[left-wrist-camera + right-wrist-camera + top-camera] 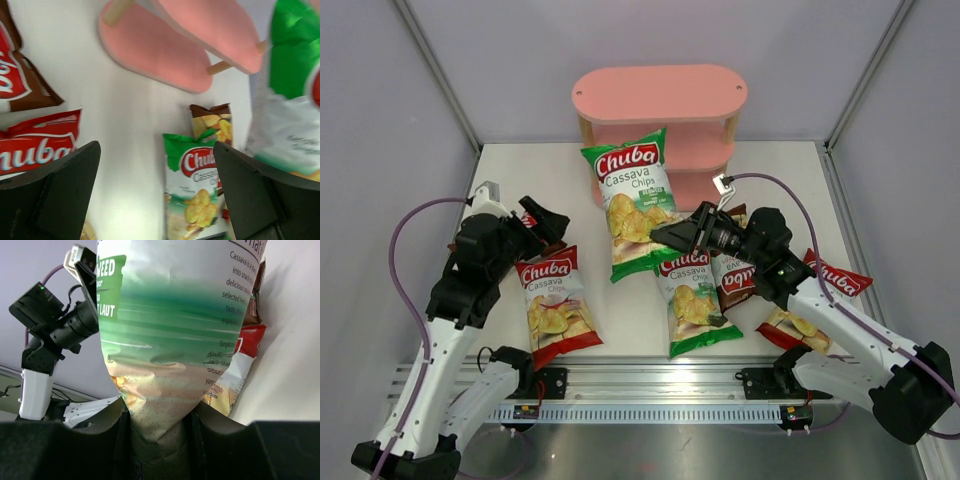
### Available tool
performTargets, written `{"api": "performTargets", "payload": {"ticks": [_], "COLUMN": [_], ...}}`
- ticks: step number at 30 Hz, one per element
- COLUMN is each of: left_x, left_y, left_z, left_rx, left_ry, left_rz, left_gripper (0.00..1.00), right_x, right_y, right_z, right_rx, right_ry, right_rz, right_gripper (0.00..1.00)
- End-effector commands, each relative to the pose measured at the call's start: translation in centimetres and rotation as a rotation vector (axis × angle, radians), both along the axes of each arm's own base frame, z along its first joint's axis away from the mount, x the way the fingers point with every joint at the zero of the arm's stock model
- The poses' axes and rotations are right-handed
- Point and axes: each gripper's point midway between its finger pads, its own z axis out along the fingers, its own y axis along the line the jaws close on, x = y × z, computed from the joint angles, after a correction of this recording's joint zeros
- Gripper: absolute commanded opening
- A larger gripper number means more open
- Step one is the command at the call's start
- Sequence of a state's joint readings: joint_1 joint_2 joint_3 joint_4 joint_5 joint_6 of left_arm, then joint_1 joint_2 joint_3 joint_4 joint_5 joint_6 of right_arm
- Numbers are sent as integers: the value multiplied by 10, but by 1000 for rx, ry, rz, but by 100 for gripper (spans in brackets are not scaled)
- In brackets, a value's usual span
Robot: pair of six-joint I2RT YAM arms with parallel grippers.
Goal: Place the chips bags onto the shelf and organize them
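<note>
Right claw (pixel 665 235): closed on the lower right side of the held green bag (pixel 630 195); in the right wrist view the crumpled lower part is seen pinched between both fingers.
Held green bag: raised off the bench (pixel 520 170) at the centre of the frame, logo facing up, with its top edge overlapping the front of the shelf (pixel 660 90). Whether bag and shelf are touching cannot be told.
Shelf: set upright at the upper centre of the frame, against the far edge of the bench. No bag is seen on the parts of its pink boards that show.
Left claw (pixel 156 160): spread wide, with nothing gripped between its fingers; it is positioned at the left of the overhead frame.
Left brown bag (pixel 30 92): laid on the bench in the upper left of the left wrist view, largely covered by the left claw from overhead.
Left red bag (pixel 555 300): laid flat at the lower left of centre, just beside the left arm.
Flat green bag (pixel 695 300): laid flat at the lower centre, below the right claw.
Centre brown bag (pixel 732 280): laid beside the flat green bag, partly hidden under the right arm.
Right red bag (pixel 830 280): laid at the lower right, crossed by the right arm.
</note>
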State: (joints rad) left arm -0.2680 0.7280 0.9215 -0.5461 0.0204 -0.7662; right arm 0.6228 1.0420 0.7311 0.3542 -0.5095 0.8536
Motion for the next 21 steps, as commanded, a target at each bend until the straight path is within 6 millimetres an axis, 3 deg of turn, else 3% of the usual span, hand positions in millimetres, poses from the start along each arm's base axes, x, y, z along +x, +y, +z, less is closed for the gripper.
{"api": "performTargets", "payload": {"ticks": [1,6,14,15,17,18,20,21], "left_x": [-7,-15,-30,-31,-31,-31,-30,-29], "left_y": [27,40,52,53,53,52,50,49], "left_z": [8,1,-30,-31,-31,-31,-34,-36], "left_rx": [193,322,435,437,440,441,442,442], "left_ry": [-27,-47,-55,-54,-57,-54,-42,-35], "left_rz": [36,16,-3,0,-7,-7,-21,-27], "left_gripper": [99,99,99,99,99,99,99,99], "right_x": [3,27,107,111,134,135,159,162], "right_y": [0,3,1,1,7,8,14,13], "right_z": [70,93,133,151,146,162,148,160], "right_rx": [76,35,84,88,70,77,49,61], "right_ry": [-135,-137,-25,-38,-13,-27,23,20], "right_rz": [-28,-97,-191,-188,-195,-184,-187,-189], "right_gripper": [20,21,20,20,20,20,20,20]}}
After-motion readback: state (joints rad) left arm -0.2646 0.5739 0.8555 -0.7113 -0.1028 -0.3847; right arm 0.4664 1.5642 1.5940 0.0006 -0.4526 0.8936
